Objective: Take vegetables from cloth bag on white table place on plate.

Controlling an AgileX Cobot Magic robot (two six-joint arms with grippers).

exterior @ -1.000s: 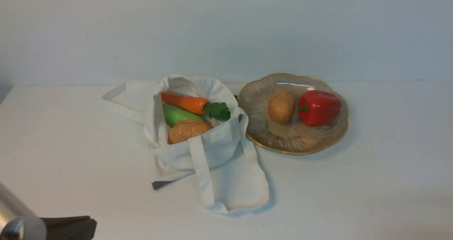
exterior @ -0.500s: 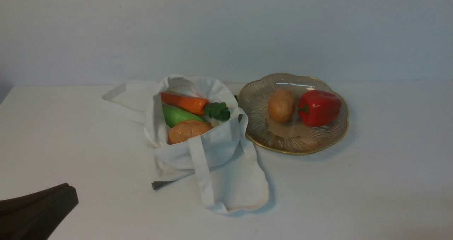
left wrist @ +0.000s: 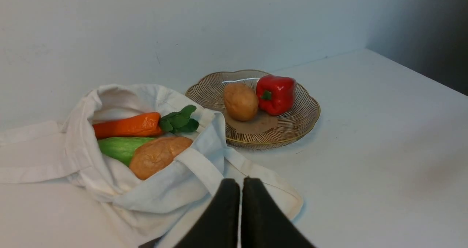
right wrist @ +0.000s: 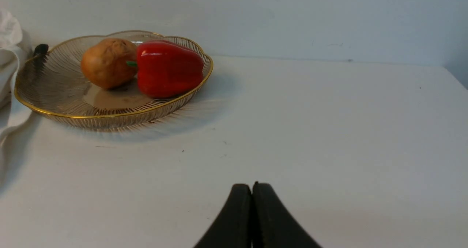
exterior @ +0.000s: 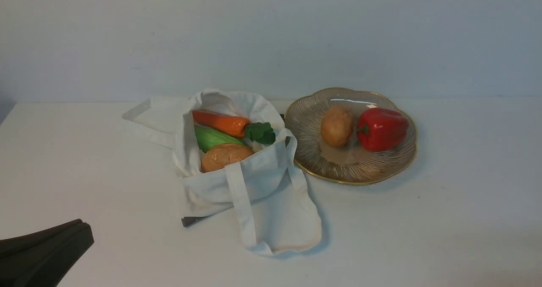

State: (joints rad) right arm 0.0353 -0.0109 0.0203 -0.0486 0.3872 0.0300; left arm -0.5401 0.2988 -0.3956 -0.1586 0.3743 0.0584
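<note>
The cloth bag (exterior: 262,181) is soft off-white canvas, wrinkled, and lies slumped on the white tabletop (exterior: 444,215) with its mouth gaping open. One flat strap handle (exterior: 241,202) runs down over its front and the other strap (exterior: 139,126) loops out flat on its far left side. Three vegetables show in the opening. An orange carrot (exterior: 222,123) lies farthest back, its dark green leafy top (exterior: 260,132) pointing toward the plate. A light green gourd (exterior: 214,138) lies against it, and a tan-brown potato (exterior: 226,155) sits nearest the front edge. Just to the right of the bag, touching its cloth, stands the plate (exterior: 381,168), shallow smoky-brown glass with a scalloped flower outline, fine radial lines and a thin gold rim. It carries a second potato (exterior: 336,126) and a glossy red pepper (exterior: 383,128) with a green stem, side by side. The left fingers (left wrist: 228,211) are pressed together on nothing, high above the table and in front of the bag. The right fingers (right wrist: 265,211) are likewise clenched and empty, over bare tabletop to the right of the plate.
</note>
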